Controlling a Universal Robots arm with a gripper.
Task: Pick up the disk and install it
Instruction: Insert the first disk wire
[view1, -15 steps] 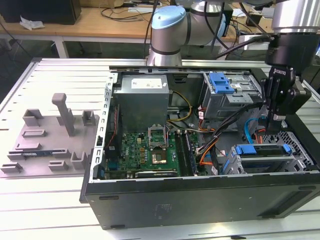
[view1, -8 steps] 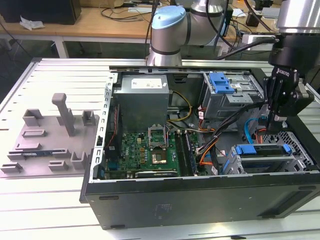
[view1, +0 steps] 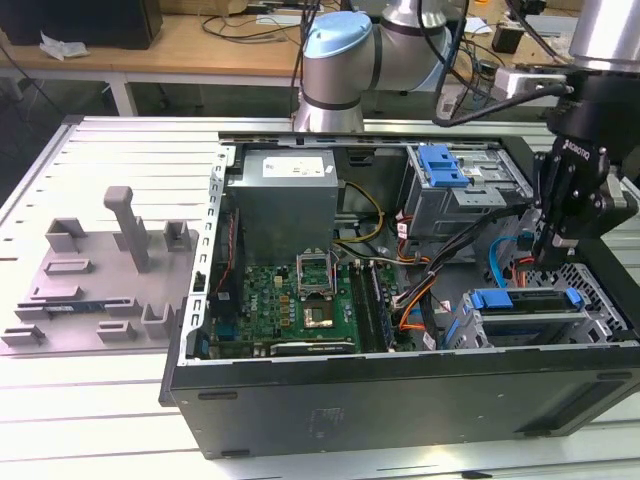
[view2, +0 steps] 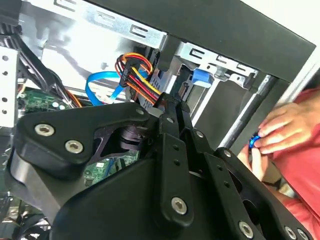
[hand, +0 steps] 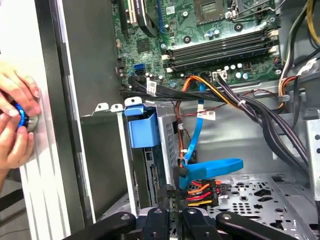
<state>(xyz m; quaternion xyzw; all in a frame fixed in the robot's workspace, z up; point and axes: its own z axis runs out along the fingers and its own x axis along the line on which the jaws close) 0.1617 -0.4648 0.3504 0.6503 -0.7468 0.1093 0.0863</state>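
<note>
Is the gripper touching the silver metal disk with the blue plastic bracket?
Cannot tell. In the exterior view the gripper hangs just over the disk; contact or gap is not plain.

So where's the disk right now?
The disk sits in the metal bay inside the computer case, on the exterior view's right, just below the gripper and beside the orange cables.

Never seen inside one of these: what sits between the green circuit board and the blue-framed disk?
In the exterior view, a tangle of cables lies between the circuit board and the disk.
</note>
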